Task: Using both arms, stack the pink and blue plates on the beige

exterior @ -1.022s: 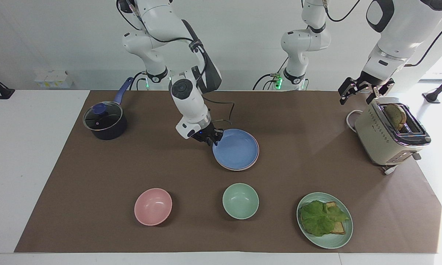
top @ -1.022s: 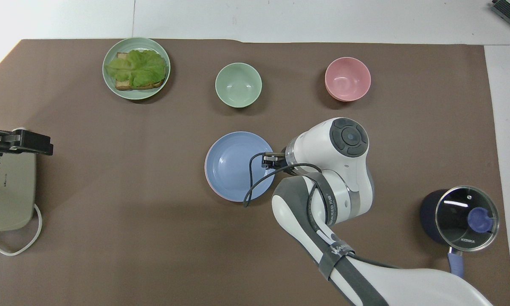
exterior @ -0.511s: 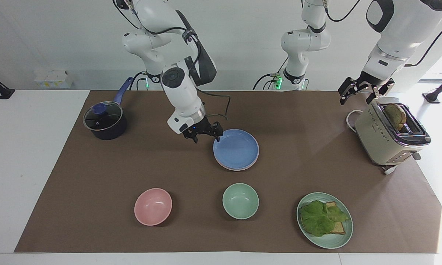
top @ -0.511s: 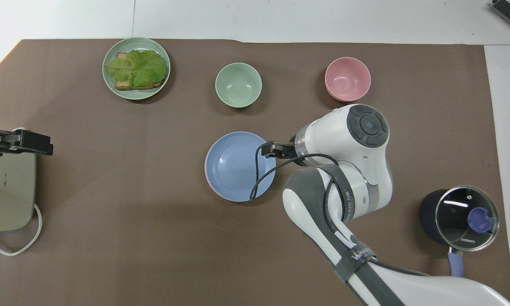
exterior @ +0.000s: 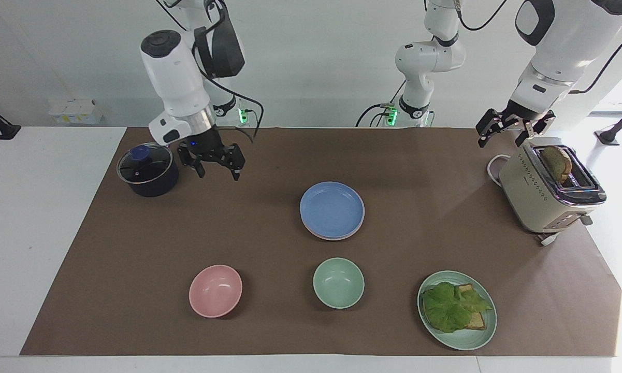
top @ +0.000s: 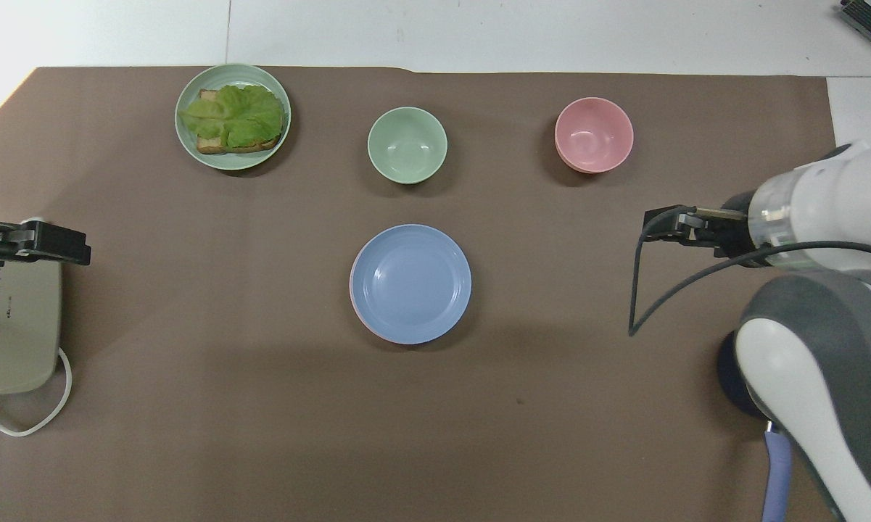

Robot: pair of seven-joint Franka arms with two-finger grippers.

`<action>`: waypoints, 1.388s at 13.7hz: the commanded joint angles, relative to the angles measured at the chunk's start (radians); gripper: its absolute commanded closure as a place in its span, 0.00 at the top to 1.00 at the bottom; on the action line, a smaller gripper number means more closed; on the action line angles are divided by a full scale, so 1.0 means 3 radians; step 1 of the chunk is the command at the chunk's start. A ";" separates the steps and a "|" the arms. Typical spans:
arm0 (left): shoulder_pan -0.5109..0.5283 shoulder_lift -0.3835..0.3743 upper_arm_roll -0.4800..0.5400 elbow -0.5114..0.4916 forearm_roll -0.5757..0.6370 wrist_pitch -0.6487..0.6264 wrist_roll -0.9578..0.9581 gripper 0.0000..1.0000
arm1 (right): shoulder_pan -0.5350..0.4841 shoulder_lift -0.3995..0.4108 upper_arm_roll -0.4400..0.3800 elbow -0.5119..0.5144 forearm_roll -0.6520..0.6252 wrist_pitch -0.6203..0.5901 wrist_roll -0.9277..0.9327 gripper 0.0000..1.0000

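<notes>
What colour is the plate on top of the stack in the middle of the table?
Medium blue. The blue plate shows best in the overhead view.

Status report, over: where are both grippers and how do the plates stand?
Right gripper open, empty, up beside the pot. Left gripper open, waiting over the toaster. Blue plate tops the stack, pink rim showing beneath. Nothing obstructing.

No text, label, brand, number or sign can be read in either view. A row of small dark marks is seen along the side of the toaster (exterior: 536, 186) (they look like dots rather than lettering), and nothing legible is shown on the saucepan (exterior: 147, 171), whose lid is hidden by the right arm in the overhead view.
</notes>
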 commanded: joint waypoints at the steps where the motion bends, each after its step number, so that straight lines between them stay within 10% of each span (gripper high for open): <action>1: 0.0021 -0.0018 -0.0015 0.0012 0.0032 -0.0043 0.0024 1.00 | -0.0182 0.0066 0.0040 0.0385 -0.0170 -0.0280 -0.0215 1.00; 8: 0.0021 -0.0018 -0.0015 0.0012 0.0032 -0.0043 0.0024 1.00 | -0.0326 0.0281 0.0040 0.1117 -0.0339 -0.1057 -0.0533 1.00; 19: 0.0021 -0.0018 -0.0015 0.0012 0.0032 -0.0043 0.0024 1.00 | -0.0305 0.0061 0.0040 0.0878 -0.0222 -0.1211 -0.0738 1.00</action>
